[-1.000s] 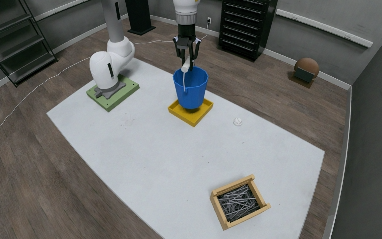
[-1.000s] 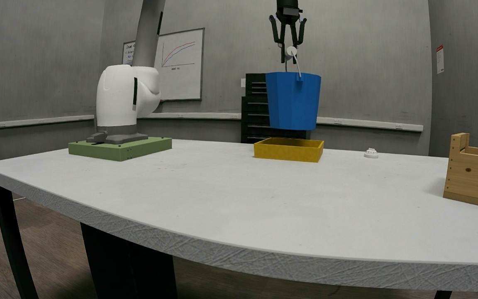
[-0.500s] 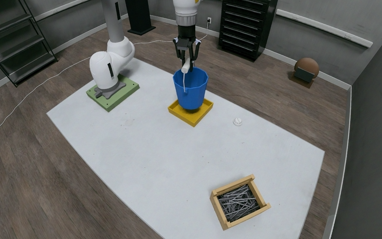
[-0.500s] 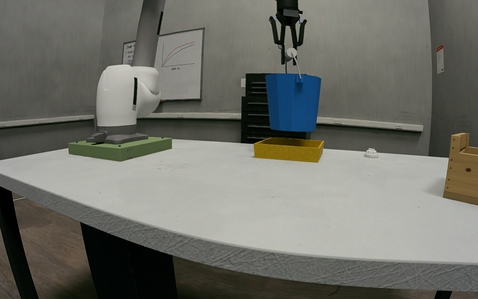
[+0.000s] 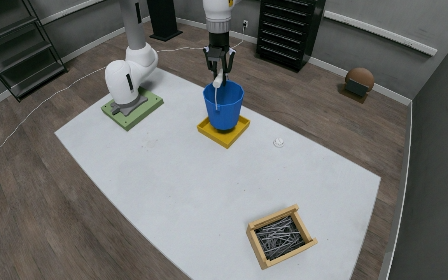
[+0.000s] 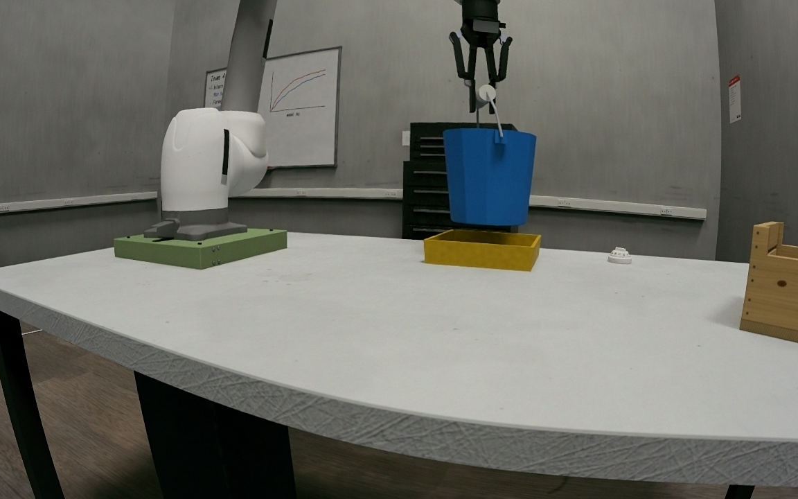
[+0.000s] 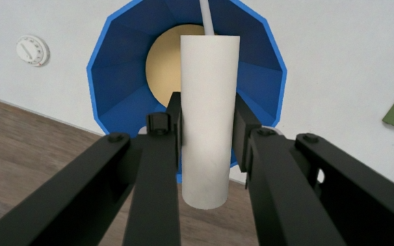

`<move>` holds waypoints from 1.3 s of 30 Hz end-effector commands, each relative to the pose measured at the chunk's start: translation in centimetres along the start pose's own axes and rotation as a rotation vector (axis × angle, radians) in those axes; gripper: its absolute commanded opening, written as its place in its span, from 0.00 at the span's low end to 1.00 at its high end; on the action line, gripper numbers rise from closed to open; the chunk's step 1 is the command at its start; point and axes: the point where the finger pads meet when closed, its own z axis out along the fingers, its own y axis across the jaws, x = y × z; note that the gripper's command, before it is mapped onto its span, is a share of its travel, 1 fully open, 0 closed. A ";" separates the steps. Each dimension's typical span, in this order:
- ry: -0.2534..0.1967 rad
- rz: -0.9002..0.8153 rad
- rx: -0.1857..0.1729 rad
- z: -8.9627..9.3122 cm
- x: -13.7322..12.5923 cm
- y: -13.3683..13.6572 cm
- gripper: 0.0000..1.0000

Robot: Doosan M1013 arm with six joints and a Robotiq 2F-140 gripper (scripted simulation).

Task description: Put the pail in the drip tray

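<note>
The blue pail (image 5: 223,105) hangs upright from its thin wire bail, whose white roller grip (image 5: 218,79) is clamped in my gripper (image 5: 219,77). The pail also shows in the side view (image 6: 489,176), with its base a short way above the rim of the yellow drip tray (image 6: 482,248). From above, the tray (image 5: 223,130) lies directly under the pail. In the wrist view, the fingers are shut on the white grip (image 7: 208,119), and the pail's open mouth (image 7: 183,68) lies below.
A small white dial timer (image 5: 278,142) lies on the table right of the tray. A wooden crate of nails (image 5: 280,236) stands near the front right. The arm's green base plate (image 5: 132,108) is to the left.
</note>
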 end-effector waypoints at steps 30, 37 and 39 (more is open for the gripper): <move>0.000 0.000 0.002 3.5 0.0 0.0 0.10; 0.000 0.000 0.002 4.4 0.0 0.0 0.10; 0.000 0.000 0.002 4.6 0.0 0.0 0.10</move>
